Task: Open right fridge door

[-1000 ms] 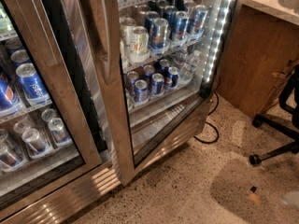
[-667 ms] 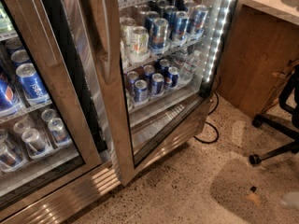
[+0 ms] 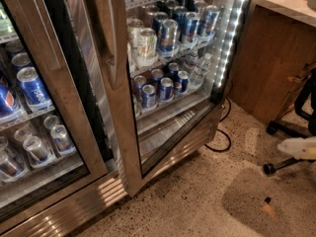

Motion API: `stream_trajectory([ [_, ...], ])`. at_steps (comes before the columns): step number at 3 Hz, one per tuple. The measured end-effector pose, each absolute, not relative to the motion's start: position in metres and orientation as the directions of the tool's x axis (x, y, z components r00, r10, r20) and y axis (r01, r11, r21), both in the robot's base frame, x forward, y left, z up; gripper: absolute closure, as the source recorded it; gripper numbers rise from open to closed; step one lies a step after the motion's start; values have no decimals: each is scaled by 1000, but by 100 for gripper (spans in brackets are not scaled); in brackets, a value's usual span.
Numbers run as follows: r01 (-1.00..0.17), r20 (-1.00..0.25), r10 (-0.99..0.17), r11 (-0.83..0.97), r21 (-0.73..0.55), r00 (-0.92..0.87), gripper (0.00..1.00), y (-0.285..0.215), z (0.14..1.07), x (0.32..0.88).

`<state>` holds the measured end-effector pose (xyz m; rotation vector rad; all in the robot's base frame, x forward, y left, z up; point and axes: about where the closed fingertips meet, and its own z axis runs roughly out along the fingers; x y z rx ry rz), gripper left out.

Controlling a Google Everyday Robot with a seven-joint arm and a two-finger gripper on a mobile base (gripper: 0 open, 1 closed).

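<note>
The fridge (image 3: pixel 59 216) fills the left and middle of the camera view, with lit wire shelves of cans behind glass. Its right fridge door (image 3: pixel 123 132) stands slightly ajar. The steel frame edge sits forward of the cabinet, and a dark gap shows between it and the left door. A long vertical handle (image 3: pixel 109 38) runs down that edge. The pale, blurred gripper (image 3: pixel 297 148) pokes in at the right edge, high above the floor. It is far to the right of the door and touches nothing.
The left glass door (image 3: pixel 29 88) shows big blue Pepsi cans. A wooden counter cabinet (image 3: pixel 276 58) stands right of the fridge. A black office-chair base (image 3: pixel 276 130) and a black cable (image 3: pixel 222 132) lie on the speckled floor, with a small scrap (image 3: pixel 266 205) nearby.
The pale gripper has come into view at the right edge, in front of the chair base. The fridge doors have not visibly moved.
</note>
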<state>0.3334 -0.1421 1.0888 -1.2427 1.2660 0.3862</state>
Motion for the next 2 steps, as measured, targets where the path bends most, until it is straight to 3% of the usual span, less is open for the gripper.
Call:
stream_trajectory([
  [2, -795, -880, -343, 402, -454, 328, 0, -159, 1076, 363],
])
